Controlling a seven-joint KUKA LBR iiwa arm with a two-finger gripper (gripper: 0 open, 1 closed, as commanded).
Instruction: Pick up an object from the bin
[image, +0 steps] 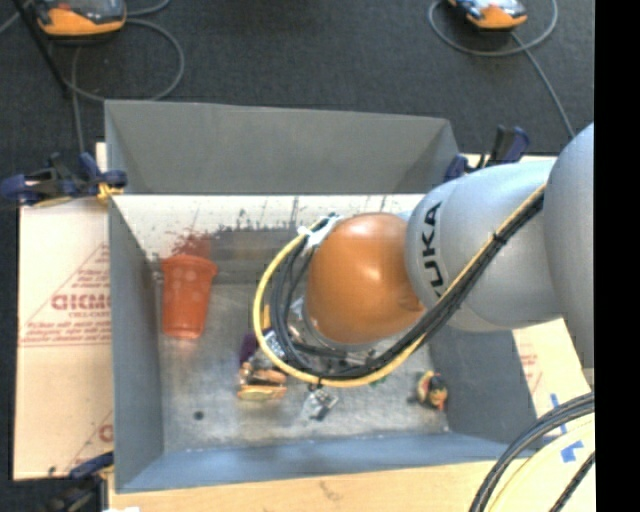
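The grey arm (500, 250) stretched in from the right, its orange-capped wrist (360, 278) turned down, the hand (318, 402) low beneath it.

Small tan toy (262, 384) lies front-left on the bin (280, 150) floor

One orange cup (187, 295) lies on its side in the bin (135, 330). Right of the cup and lower: one small purple piece (247, 348), one tan-and-gold trinket (262, 384), and one silvery bit (320, 403) that's hard to make out. Farthest right of the cup, one dark-and-orange figure (432, 390).
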